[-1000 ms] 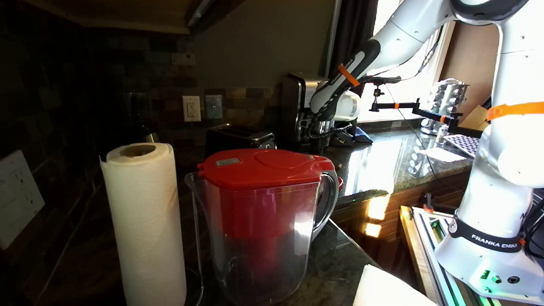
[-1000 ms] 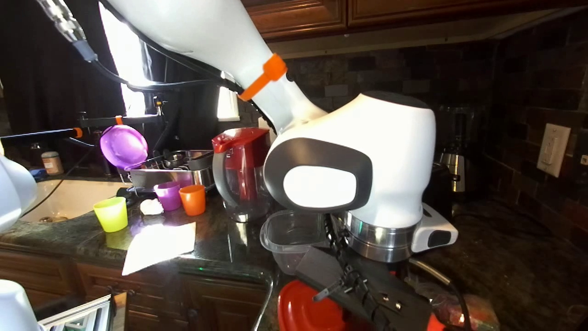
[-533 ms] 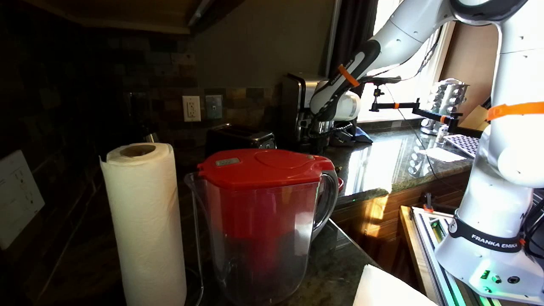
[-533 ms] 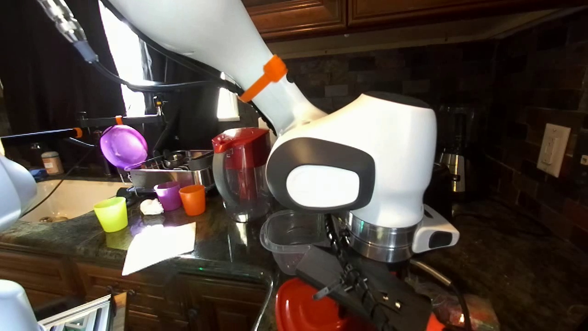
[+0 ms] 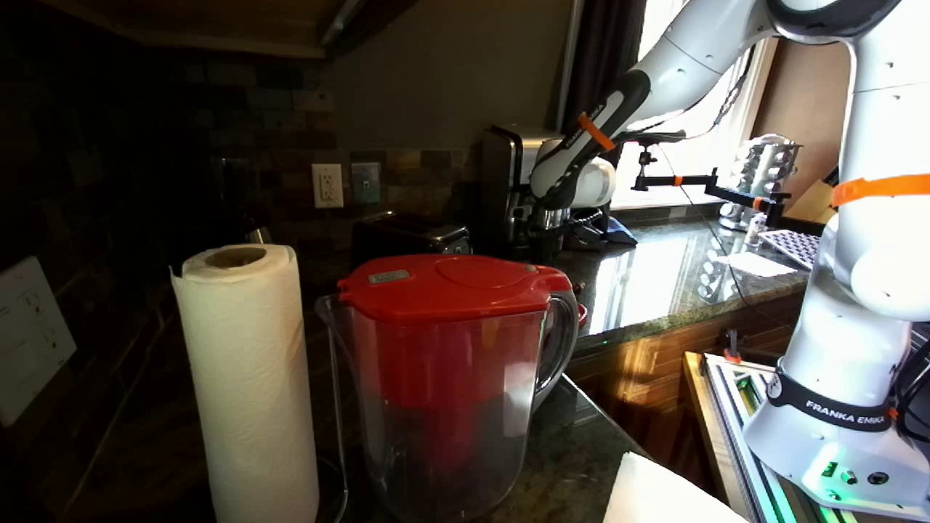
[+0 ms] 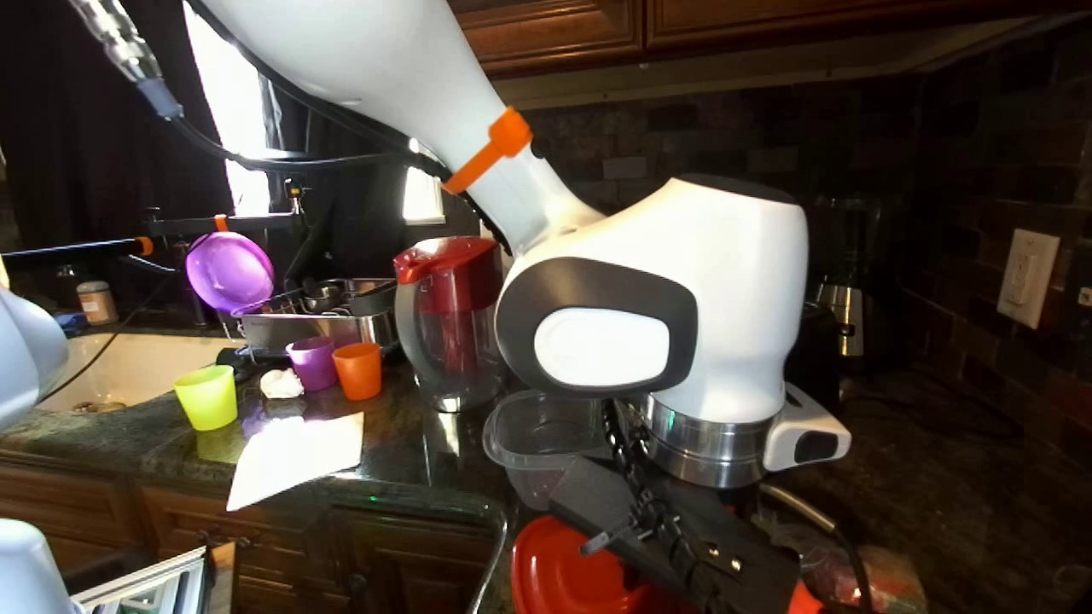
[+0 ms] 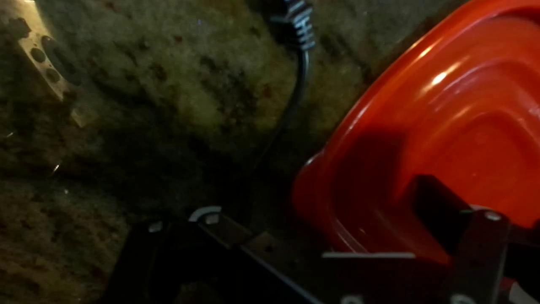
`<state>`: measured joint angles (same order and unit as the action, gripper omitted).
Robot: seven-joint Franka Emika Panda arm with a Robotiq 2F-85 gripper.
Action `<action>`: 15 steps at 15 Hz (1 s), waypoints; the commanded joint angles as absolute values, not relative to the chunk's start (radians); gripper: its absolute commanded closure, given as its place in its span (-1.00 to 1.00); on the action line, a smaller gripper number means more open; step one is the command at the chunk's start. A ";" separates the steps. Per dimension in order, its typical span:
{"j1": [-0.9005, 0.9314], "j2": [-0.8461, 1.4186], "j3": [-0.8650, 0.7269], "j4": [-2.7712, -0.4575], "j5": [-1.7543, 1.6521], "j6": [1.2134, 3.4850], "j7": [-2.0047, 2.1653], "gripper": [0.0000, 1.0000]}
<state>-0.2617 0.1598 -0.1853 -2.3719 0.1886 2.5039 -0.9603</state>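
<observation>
A shiny red dish or lid (image 7: 476, 139) fills the right side of the wrist view; part of it also shows in an exterior view, the red dish (image 6: 567, 567) lying under the arm's wrist. My gripper (image 7: 341, 217) is open, its fingers wide apart. One dark finger (image 7: 441, 209) is over the inside of the dish and the other lies outside its edge, so a corner of the rim shows between them. Whether either finger touches it I cannot tell. In that exterior view the fingers are hidden below the black camera mount (image 6: 674, 537).
A clear plastic tub (image 6: 546, 443) stands close beside the wrist, with a red-lidded pitcher (image 6: 448, 324) behind it. A yellow cup (image 6: 207, 397), an orange cup (image 6: 358, 372) and white paper (image 6: 299, 456) are farther left. A dark cable (image 7: 295, 93) crosses the counter. A paper towel roll (image 5: 251, 392) stands upright.
The arm has barely moved. In an exterior view the red dish has shifted very slightly to the left. The jaws have spread wider.
</observation>
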 commanded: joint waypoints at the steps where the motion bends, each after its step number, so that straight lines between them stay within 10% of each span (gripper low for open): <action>1: -0.270 0.118 -0.173 -2.393 0.189 2.475 -0.960 -1.00; 10: -0.264 0.133 -0.175 -2.385 0.176 2.423 -0.942 -1.00; 12: -0.263 0.136 -0.177 -2.384 0.171 2.422 -0.939 -0.46; 15: -0.263 0.136 -0.179 -2.385 0.161 2.438 -0.935 -0.17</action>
